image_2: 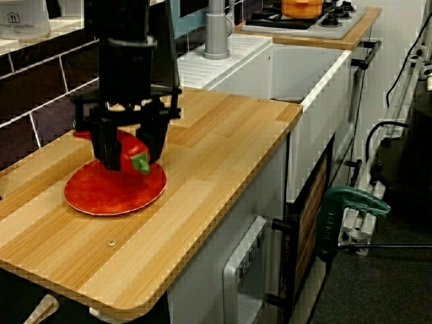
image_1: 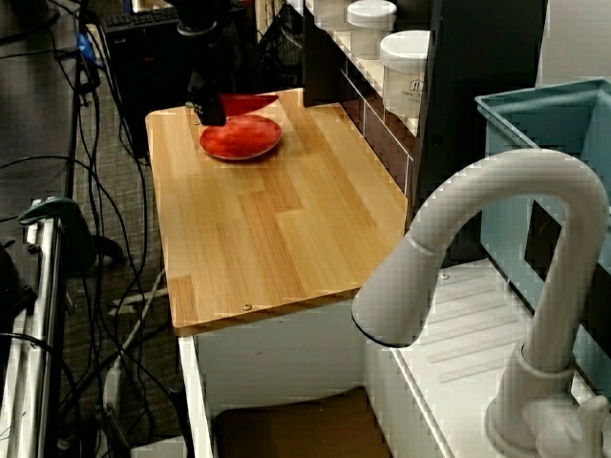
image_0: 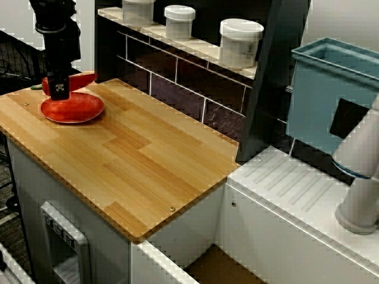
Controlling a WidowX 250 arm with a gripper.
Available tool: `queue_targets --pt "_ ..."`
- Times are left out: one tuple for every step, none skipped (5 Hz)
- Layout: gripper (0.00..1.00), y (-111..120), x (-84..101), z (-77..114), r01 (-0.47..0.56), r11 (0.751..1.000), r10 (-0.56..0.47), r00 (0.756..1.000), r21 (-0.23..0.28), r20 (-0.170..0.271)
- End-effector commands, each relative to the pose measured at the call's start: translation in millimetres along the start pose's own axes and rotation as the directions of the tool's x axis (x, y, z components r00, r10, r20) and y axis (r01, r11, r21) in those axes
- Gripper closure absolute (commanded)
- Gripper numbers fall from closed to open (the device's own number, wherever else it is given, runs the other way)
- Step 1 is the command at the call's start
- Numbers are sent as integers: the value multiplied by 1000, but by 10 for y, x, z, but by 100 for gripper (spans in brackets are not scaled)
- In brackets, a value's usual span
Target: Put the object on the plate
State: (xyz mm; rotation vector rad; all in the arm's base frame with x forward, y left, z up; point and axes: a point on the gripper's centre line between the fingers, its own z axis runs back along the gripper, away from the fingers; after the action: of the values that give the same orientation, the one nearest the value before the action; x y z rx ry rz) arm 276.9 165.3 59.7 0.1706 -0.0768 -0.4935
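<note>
The pepper (image_2: 128, 150) is being held clamped between the fingers of the gripper (image_2: 127, 145), directly above the plate (image_2: 101, 192). Its long axis is lying roughly level, running across the jaw line, with the green stem end projecting on one side and the tapered tip (image_0: 89, 77) on the other. Contact between pepper and plate cannot be told; it is being judged as hovering just over the plate. The plate is sitting on the wooden counter (image_0: 148, 160), directly under the load, so a short lowering and a release is being judged as sufficient.
</note>
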Motion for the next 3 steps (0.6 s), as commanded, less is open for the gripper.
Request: queue_targets --pt "100 132 100 -156 -10 998 11 999 56 -31" --pt "0 162 190 -207 -3 999 5 999 45 -46" --pt "0 179 221 -185 3 999 0 999 47 -51"
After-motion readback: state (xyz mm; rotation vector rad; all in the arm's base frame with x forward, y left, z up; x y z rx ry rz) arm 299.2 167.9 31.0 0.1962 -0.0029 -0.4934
